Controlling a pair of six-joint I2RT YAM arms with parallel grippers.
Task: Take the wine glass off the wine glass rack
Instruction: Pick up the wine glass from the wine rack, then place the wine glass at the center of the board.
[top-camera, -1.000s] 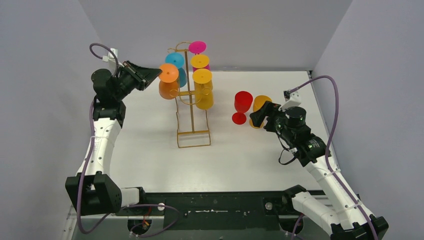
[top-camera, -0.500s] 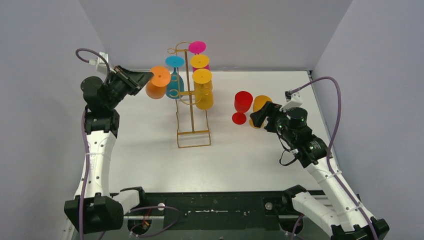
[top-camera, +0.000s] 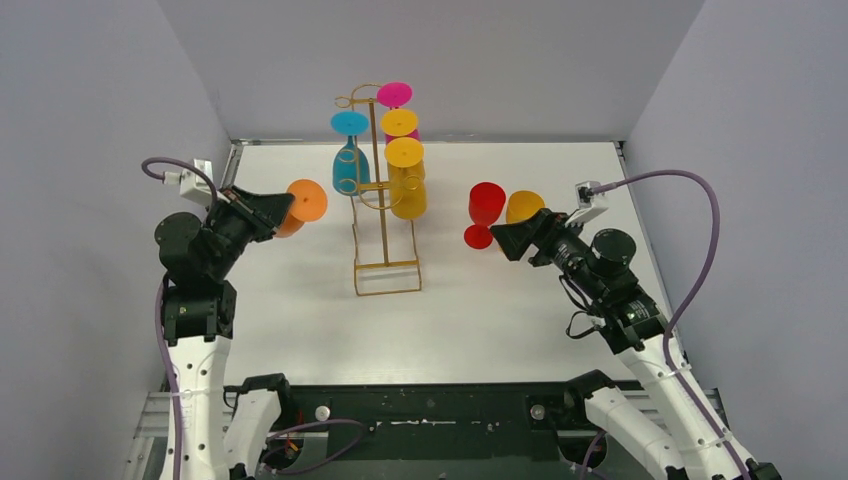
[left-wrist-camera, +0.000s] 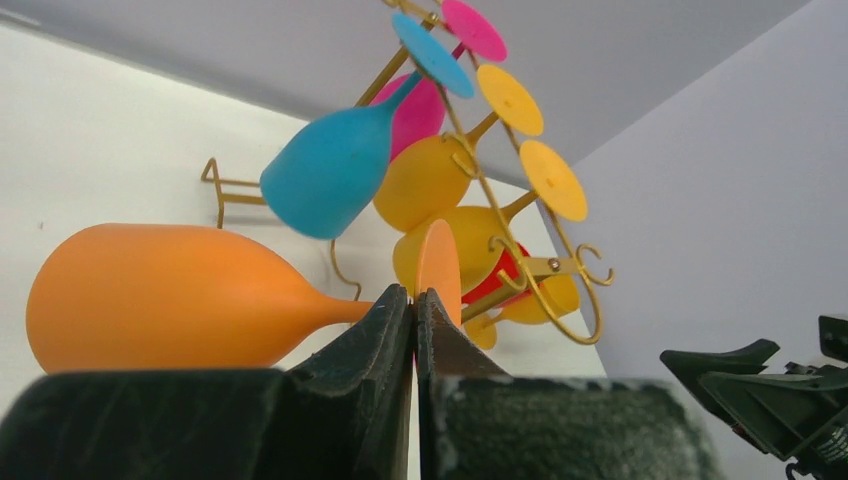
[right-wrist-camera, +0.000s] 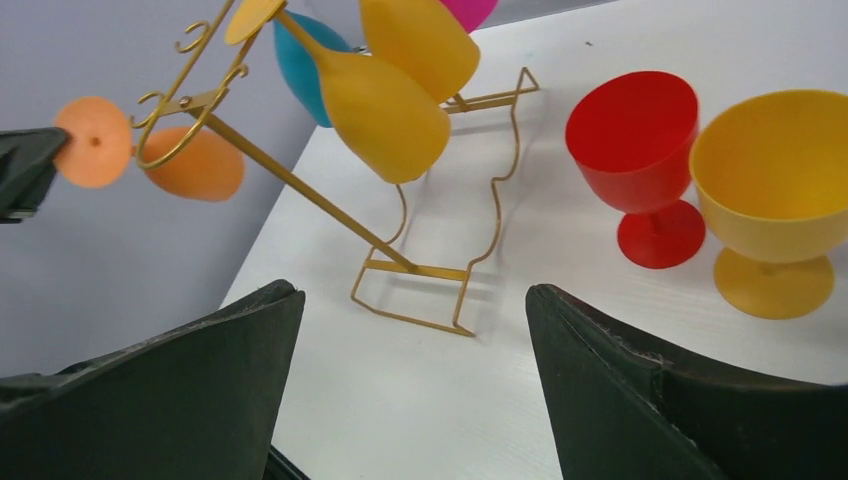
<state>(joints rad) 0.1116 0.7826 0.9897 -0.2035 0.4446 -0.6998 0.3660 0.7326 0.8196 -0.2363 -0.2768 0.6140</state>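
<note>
Left tool (top-camera: 287, 207) clamps the orange wine glass (left-wrist-camera: 170, 295) by its stem, left of the gold rack (top-camera: 386, 240).
A blue glass (top-camera: 347, 168), a pink glass (top-camera: 395, 95) and yellow glasses (top-camera: 409, 198) hang there; we see the right tool (top-camera: 497, 243) released.

No writing, label, brand mark, number or sign can be read in any view (the orange wine glass (left-wrist-camera: 170, 300) gripped by the left hand (left-wrist-camera: 413, 300) and the wine glass rack (top-camera: 388, 264) beyond that hand show only plain colour)
</note>
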